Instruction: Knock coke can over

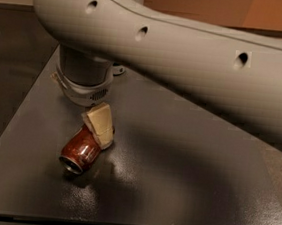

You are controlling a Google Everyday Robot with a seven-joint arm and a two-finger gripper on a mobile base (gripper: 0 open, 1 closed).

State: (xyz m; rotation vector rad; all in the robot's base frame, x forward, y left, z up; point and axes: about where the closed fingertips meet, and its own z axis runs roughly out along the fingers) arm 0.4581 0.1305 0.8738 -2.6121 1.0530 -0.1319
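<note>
The grey arm [186, 64] is the largest thing here, sweeping from the upper left across to the right side and covering most of the table's far edge. Three dark round holes run along its shell. At its left end it turns down into a thick grey wrist [84, 78], which hangs over the table's far left part, close to the left edge.

Below it lies the dark, speckled table [183, 189]. Its left edge runs diagonally toward the front left corner, and its front edge crosses the bottom of the view. The arm casts a broad shadow over the middle of the surface.

The gripper [101, 129] comes out under the wrist as a pale beige piece pointing down toward the front edge, in the left half of the table. Its lower end touches the far end of the coke can and hides that end. From this angle I cannot tell whether the jaws are apart, together or clamped on the can.

The coke can [82, 149] lies on its side in the left half of the table, about midway between the far and front edges. Its body looks dark red in this light, and its silver end points toward the front left corner.

A small pale round thing [118, 71] peeks out beside the wrist near the far edge, mostly hidden by the arm; what it is cannot be made out.
</note>
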